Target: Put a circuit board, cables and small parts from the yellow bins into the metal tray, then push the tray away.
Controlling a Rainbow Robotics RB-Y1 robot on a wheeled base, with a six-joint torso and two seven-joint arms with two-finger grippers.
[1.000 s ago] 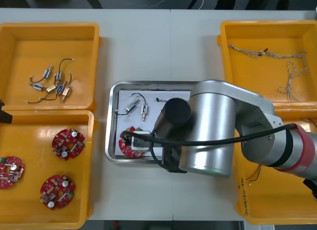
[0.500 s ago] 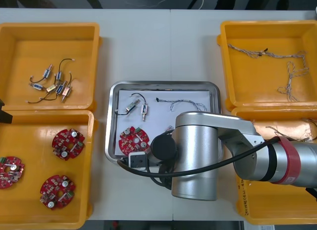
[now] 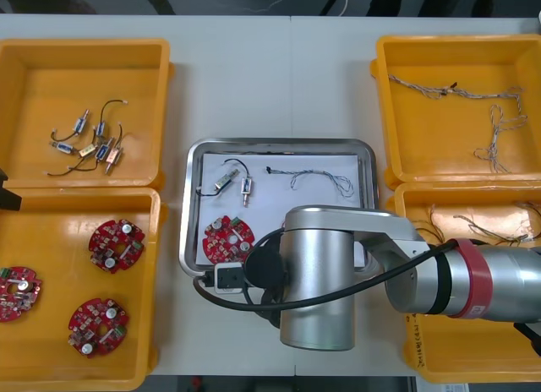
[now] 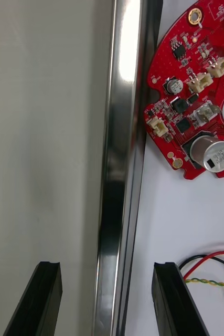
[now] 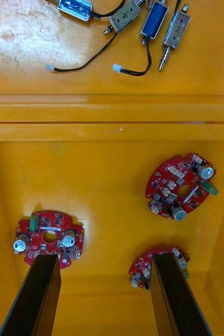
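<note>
Left of frame: the upper-left yellow bin (image 3: 25, 113) holds small metal parts (image 3: 89, 145), and the lower-left bin (image 3: 51, 231) holds three red boards (image 3: 117, 245). The left gripper (image 5: 104, 257) hangs over that lower bin, fingers spread, nothing between them. It's parked.

Centre: the metal tray (image 3: 279, 144) looks loaded. The circuit board (image 3: 226, 237) is lower left inside it, two small parts (image 3: 235, 182) are upper left, and a blue-and-white cable (image 3: 321, 181) is upper right. I read the step as the push.

The right gripper (image 4: 106, 265) is spread and empty, straddling the tray's rim (image 4: 119, 157) near the board. One finger (image 4: 38, 299) is over the table (image 4: 38, 131). The other finger (image 4: 172, 299) is over the tray's white floor, just beside a red and yellow cable (image 4: 216, 255). Can't tell how low the tips sit.

To do it well:
- Make sure the outside finger is below the rim's top.
- Push with that finger's flat, slow and straight toward the top of the front frame.
- The wrist sits near the middle of the tray's lower edge, so expect little yaw. Shift toward the middle if the tray turns.
- Keep the inside finger off the cable.

Right of frame: the right arm (image 3: 321, 282) covers the tray's lower right. The upper-right bin (image 3: 423, 138) and lower-right bin (image 3: 473, 358) hold more cables. The tray's right rim is near them, so don't let it swing that way.
</note>
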